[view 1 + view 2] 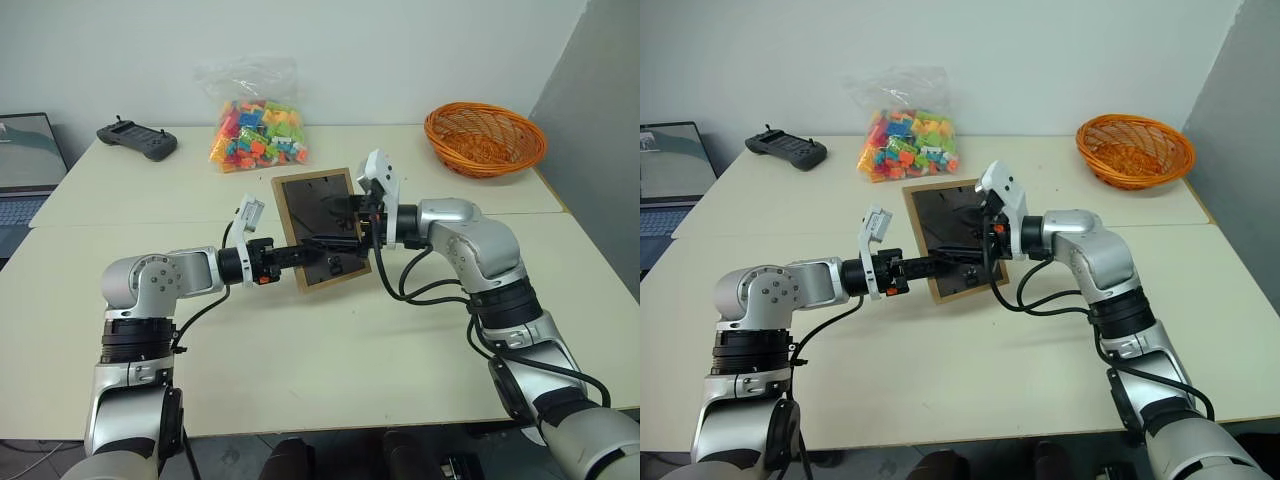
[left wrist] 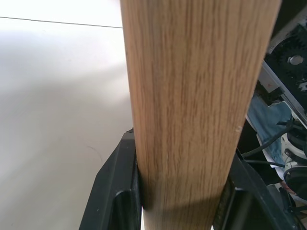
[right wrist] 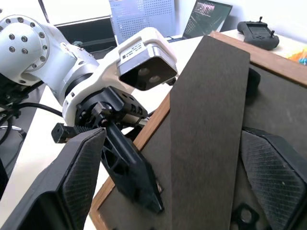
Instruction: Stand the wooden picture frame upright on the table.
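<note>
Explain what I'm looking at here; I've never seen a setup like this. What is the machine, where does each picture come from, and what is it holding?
This is a humanoid robot with two arms, each ending in a two-fingered black gripper. Two pictures come from the head cameras, looking down over the arms; the other two come from cameras on each wrist. The left gripper is clamped on the edge of the wooden picture frame, holding it above the table with its dark back facing the head cameras. The right gripper is open, its fingers on either side of the fold-out stand on the frame's back. Farther back on the table lie a bag of coloured blocks, an orange basket and a black controller.
</note>
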Motion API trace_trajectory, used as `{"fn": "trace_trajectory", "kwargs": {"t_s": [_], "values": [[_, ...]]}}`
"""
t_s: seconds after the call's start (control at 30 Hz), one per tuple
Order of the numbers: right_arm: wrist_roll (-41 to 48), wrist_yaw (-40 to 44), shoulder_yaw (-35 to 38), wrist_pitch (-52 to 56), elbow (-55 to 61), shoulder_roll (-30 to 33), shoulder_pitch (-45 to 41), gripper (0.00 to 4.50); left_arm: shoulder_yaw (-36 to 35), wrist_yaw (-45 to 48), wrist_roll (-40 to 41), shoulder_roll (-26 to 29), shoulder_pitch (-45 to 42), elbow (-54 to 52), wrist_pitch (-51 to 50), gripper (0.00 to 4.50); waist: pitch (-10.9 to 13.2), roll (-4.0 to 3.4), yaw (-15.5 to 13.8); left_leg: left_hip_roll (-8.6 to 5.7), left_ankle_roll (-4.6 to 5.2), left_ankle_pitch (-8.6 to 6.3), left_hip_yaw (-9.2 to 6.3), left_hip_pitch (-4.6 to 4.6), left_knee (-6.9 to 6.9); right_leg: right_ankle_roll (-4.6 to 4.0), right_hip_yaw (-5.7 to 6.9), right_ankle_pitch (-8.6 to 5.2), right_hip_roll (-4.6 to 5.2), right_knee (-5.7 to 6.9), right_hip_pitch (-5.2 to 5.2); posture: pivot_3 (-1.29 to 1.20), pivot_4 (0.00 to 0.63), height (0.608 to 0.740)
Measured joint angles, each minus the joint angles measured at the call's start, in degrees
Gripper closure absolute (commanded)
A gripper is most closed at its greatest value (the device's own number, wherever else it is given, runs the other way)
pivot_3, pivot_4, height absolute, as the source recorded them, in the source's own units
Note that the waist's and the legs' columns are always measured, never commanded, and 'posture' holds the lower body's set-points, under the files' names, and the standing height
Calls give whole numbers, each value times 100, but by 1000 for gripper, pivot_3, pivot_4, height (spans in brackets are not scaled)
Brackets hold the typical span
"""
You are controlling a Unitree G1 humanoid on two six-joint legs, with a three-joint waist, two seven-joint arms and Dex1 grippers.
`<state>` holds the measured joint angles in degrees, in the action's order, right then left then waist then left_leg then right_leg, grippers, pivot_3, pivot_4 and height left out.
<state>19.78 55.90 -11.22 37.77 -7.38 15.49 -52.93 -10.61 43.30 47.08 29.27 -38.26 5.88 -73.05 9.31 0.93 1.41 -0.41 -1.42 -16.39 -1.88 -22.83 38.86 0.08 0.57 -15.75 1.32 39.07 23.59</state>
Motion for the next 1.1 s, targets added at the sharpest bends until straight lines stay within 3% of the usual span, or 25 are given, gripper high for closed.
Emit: {"fn": "trace_trajectory", "kwargs": {"t_s": [0.43, 0.67, 0.73, 0.83, 0.9, 0.97, 1.1], "values": [[804, 591, 193, 782, 1184, 1066, 445, 22, 17, 94, 55, 61, 160, -117, -20, 3206, 0, 1, 10, -1, 20, -12, -6, -2, 0, 0, 2, 0, 0, -1, 0, 0, 150, 740], [313, 542, 268, -223, 864, 1607, 515, 22, -245, -2, 298, -41, 133, -41, -315, 3206, 2, 3, -13, -2, 20, -12, -4, -5, 2, 0, 3, 0, 1, -5, -1, 0, 150, 740], [30, 626, 353, -1008, 686, 1873, 664, 22, -539, -148, 546, -122, 57, 173, -759, 3206, 3, 5, -18, -2, 22, -12, -3, -4, 4, 1, 4, 0, 1, -5, -4, 0, 150, 740], [-802, 650, 318, -3223, -59, 2221, 885, 22, -765, -299, 740, -120, -35, 435, -1563, 3206, 3, 6, 2, -2, 22, -12, 5, -1, 3, 2, 2, -1, 1, -4, -5, 0, 150, 740], [-1698, 219, 188, -5205, -932, 2383, 908, 22, -720, -432, 1033, -61, -35, 740, -1872, 3206, 4, 7, 24, 1, 8, -4, 11, 2, 3, 2, -2, -1, 1, 0, -4, 0, 150, 740], [-3042, -999, 21, -7511, -1986, 2483, 760, 22, -618, -624, 1567, 41, -62, 1189, -1924, 3206, 5, 8, 30, 4, -2, 1, 20, 3, 3, 2, -5, -1, 0, 5, 2, 0, 150, 740], [-5035, -3057, -274, -9731, -2994, 2458, 322, 22, -420, -1058, 2532, 181, -168, 1545, -1924, 3206, 6, 10, 63, 9, -22, 12, 32, 2, 2, 2, -22, -1, -3, 11, 16, 0, 150, 740]]}}
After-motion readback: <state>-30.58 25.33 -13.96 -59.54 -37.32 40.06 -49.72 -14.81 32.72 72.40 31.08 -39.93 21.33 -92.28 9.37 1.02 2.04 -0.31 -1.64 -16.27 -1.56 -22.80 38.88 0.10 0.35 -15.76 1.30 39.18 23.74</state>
